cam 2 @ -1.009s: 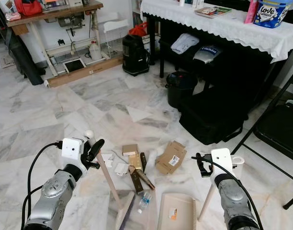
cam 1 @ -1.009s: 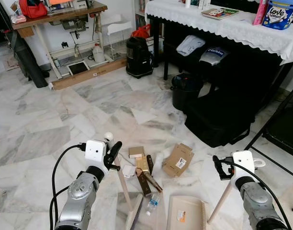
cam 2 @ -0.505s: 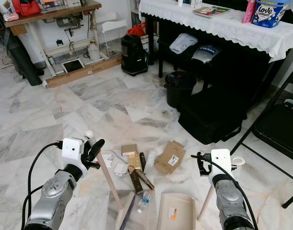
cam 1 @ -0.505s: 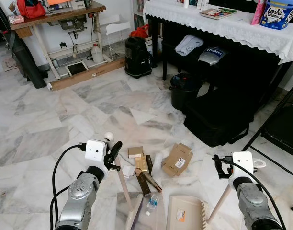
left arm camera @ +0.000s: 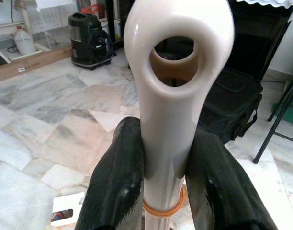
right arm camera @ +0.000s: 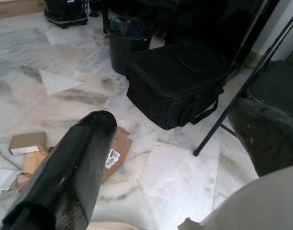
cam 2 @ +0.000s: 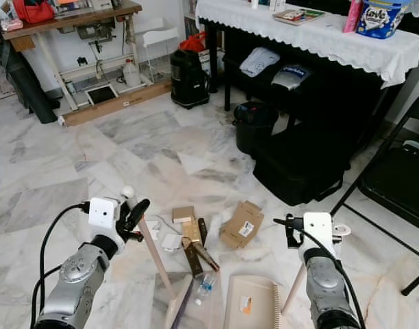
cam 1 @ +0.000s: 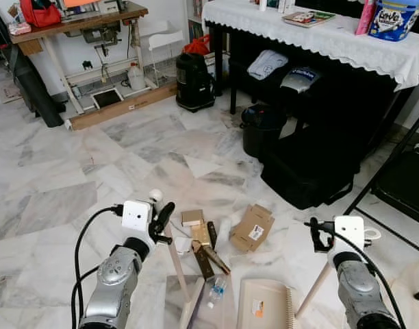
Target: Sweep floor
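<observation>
You had the left gripper (left arm camera: 166, 163) clenched on the broom (cam 1: 176, 269), right gripper (cam 1: 318, 232) open beside the dustpan's handle; litter (cam 1: 252, 227) lay unswept.

Two black fingers (right arm camera: 65, 177) spread wide, one near, one at frame edge. Pale dustpan handle (right arm camera: 261, 201) sits by the far finger. Beyond the fingertips: black bag (right arm camera: 177, 79) on marble floor (right arm camera: 175, 172), black bin (right arm camera: 129, 40) past it. Flattened cardboard box (right arm camera: 115, 151) just beside the near finger; small box (right arm camera: 27, 142) close by.
</observation>
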You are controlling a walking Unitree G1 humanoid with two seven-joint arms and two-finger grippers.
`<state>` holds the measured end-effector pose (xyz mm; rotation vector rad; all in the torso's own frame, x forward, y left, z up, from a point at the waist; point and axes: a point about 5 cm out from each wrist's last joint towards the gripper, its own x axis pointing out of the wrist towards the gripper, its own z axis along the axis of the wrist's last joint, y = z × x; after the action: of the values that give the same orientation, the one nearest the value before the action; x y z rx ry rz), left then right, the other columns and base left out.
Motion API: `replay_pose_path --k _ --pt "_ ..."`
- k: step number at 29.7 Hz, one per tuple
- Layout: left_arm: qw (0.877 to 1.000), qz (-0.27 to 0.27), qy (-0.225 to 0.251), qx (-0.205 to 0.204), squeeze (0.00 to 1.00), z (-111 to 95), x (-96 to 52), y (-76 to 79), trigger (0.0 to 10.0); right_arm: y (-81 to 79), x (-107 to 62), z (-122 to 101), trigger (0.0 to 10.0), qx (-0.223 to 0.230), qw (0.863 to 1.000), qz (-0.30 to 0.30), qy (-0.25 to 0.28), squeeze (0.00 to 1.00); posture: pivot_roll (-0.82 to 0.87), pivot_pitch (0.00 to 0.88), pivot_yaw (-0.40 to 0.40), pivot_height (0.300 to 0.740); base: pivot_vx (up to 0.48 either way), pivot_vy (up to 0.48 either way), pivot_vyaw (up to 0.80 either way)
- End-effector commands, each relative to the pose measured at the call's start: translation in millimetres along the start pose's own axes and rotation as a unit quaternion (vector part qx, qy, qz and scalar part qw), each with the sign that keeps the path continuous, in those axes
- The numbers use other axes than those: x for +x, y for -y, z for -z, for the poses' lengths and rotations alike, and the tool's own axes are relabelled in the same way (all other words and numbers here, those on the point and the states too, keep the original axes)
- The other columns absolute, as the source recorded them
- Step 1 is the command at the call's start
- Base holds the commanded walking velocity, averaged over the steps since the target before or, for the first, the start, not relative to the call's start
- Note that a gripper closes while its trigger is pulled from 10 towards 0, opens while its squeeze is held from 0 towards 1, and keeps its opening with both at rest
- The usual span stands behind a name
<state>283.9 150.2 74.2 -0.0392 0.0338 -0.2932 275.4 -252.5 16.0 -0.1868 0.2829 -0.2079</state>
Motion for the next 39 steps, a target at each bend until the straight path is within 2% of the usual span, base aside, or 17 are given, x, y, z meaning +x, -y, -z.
replay_pose_path --k 1,10,21,26,33,39 --pt "1.000 0.002 0.006 0.008 0.00 -4 2.3 -1.1 10.0 -5.2 -2.1 1 10.0 0.002 1.000 -0.004 0.007 0.00 0.08 0.000 0.035 0.740 0.000 0.000 0.00" --pt "1.000 0.001 0.006 0.010 0.00 -4 2.0 -1.6 10.0 -10.7 -4.8 2 10.0 0.007 1.000 0.003 0.013 0.00 0.08 0.000 0.035 0.740 0.000 0.000 0.00" --pt "1.000 0.003 0.007 0.008 0.00 -4 2.4 -1.1 10.0 -0.3 -8.3 1 10.0 0.011 0.998 0.051 0.029 0.00 0.08 0.000 0.035 0.740 0.000 0.000 0.00" --pt "1.000 0.004 0.007 0.008 0.00 -4 2.7 -0.5 10.0 -5.4 -12.0 3 10.0 0.022 0.998 0.051 0.032 0.00 0.08 0.000 0.034 0.740 0.000 0.000 0.00" --pt "1.000 0.005 0.006 0.009 0.00 -4 3.0 -0.2 10.0 -0.4 -14.5 4 10.0 0.049 0.995 0.082 0.038 0.00 0.08 0.000 0.035 0.740 0.000 0.000 0.00" --pt "1.000 0.005 0.006 0.009 0.00 -4 3.3 -0.3 10.0 -2.4 -16.5 8 10.0 0.050 0.995 0.076 0.030 0.00 0.08 0.000 0.037 0.740 0.000 0.000 0.00"
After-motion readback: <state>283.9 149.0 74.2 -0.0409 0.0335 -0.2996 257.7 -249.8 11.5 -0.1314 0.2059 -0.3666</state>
